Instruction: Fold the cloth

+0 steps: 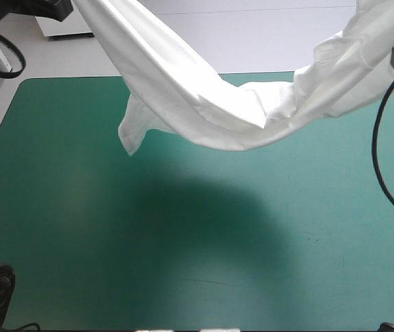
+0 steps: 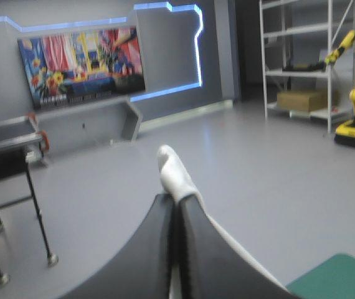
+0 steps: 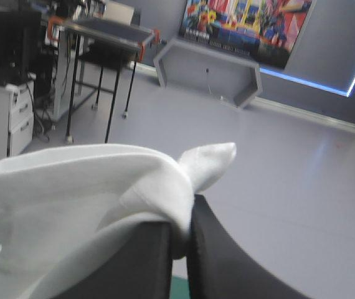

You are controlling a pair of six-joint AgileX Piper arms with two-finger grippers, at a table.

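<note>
Clerk: T-shirt, white. Location?

Checker: Off the desk, hung in the air over its far half and slung between both arms. None of it appears to touch the teal-green cover.

Clerk: Left end effector?

Checker: Pressed all but together, pinching a T-shirt edge. A white tip pokes out ahead of the black fingers.

Clerk: Right end effector?

Checker: Same state, pinching a bunched fold that drapes over one finger.

Clerk: Orientation?

Checker: Long axis runs left to right across the desk, sagging in the middle. One loose flap, probably a sleeve, hangs toward the left side. Neck and hem cannot be told apart.

Clerk: Step in hand, handling note?

Checker: By judgement, spreading before the lay-down. Draw the arms apart evenly to take out sag and twist, hold both pinches firm, then lower level so the cloth lands flat, not heaped.
</note>
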